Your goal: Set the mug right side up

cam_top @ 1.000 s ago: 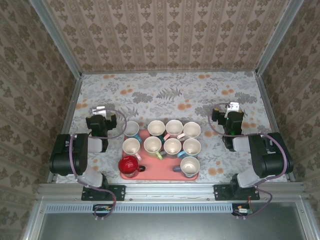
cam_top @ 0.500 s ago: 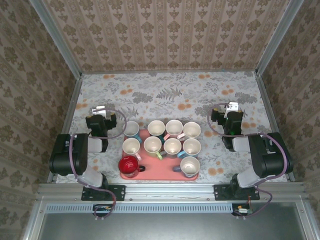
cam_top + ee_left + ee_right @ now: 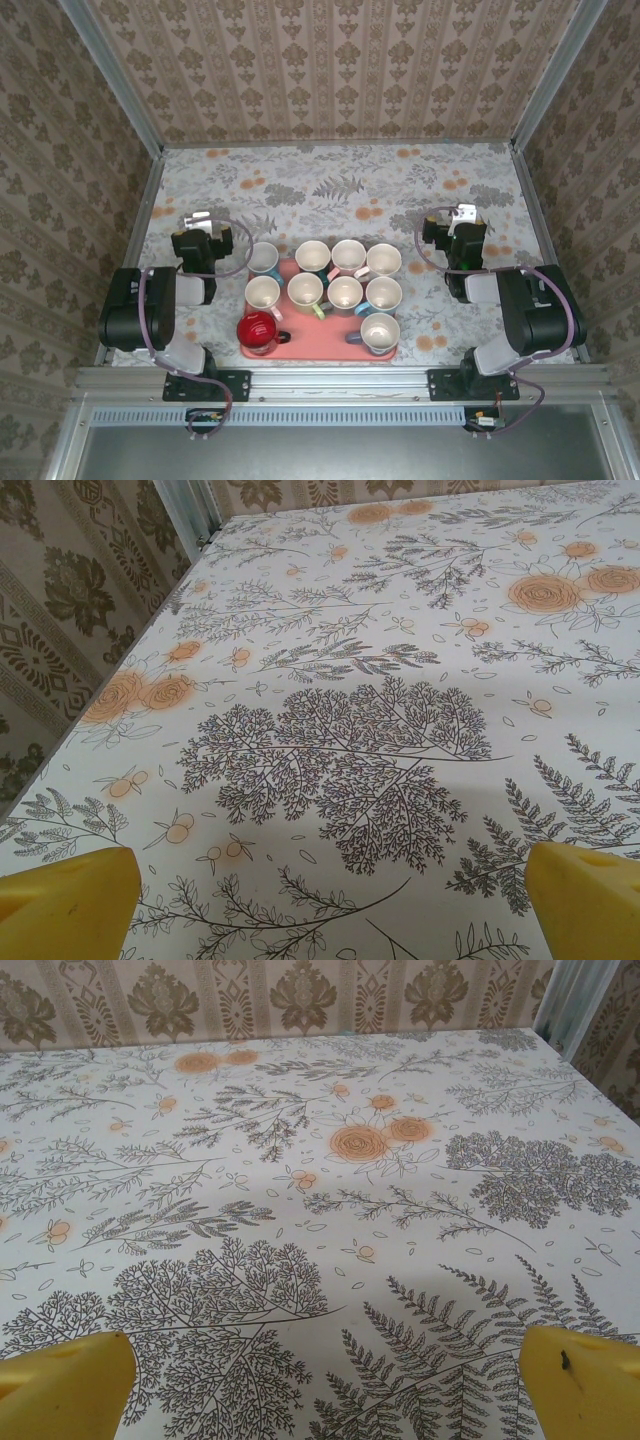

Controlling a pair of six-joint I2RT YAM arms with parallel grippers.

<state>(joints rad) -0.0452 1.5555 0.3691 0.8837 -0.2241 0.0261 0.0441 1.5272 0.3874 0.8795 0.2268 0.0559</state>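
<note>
Inverted red mug [image 3: 258, 330] on the tray's [image 3: 320, 342] corner toward the surface's [image 3: 340, 190] near edge, left of centre. The left hand [image 3: 320, 905] and right hand [image 3: 320, 1385] are spread wide, empty. The left hand lies nearer: grip the wall, lift clear of the other mugs [image 3: 345, 292], then rotate.

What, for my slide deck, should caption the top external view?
Nine upright cream-lined mugs and one upside-down red mug cluster on and beside a pink rectangular tray.

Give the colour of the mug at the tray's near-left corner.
The mug is red; the top external view shows it best.
</note>
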